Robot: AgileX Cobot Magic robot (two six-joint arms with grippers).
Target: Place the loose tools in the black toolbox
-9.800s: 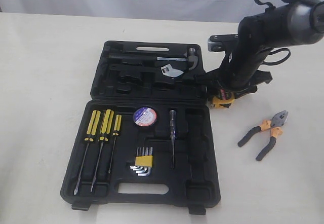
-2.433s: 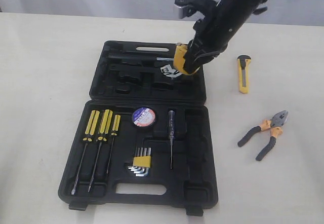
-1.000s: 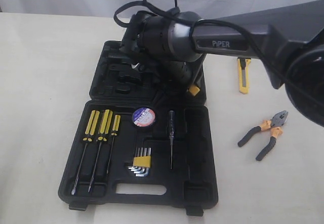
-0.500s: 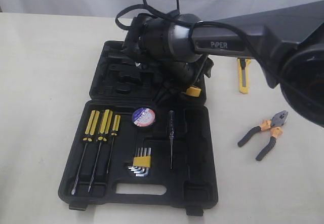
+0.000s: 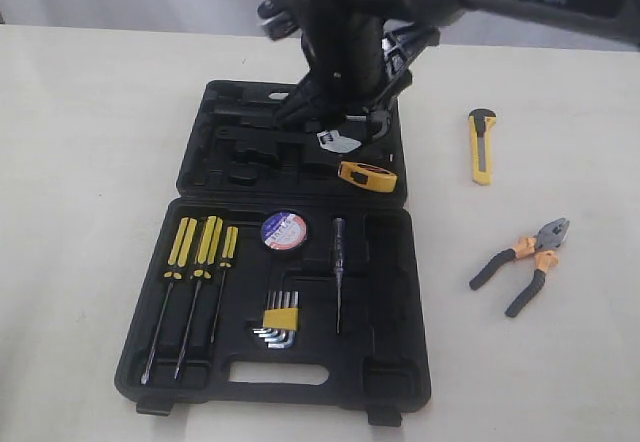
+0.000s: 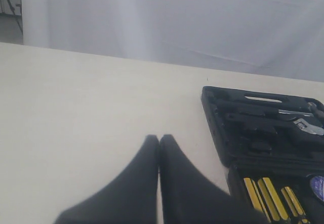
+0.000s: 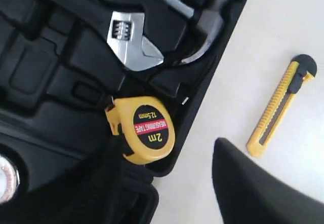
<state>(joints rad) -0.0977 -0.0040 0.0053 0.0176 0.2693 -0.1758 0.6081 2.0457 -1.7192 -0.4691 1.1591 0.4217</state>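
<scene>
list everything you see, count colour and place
toolbox: 1, black, open
tape measure: 1, yellow, toolbox far half
adjustable wrench: 1, silver, far half
hammer: 1, silver, far half
tape roll: 1, black, near half
screwdrivers: 3, yellow handles, near half
hex keys: 1 set, yellow holder, near half
tester screwdriver: 1, dark, near half
utility knife: 1, yellow-black, right of toolbox
pliers: 1, black-orange, right of toolbox
left gripper: 1, black, shut, beside toolbox
right gripper: 1, black, open, above tape measure

A pale table is being occupied by three things. An open black toolbox is being borne at its centre. A knife is being carried at two o'clock from the toolbox and pliers at three o'clock, both apart from it.
</scene>
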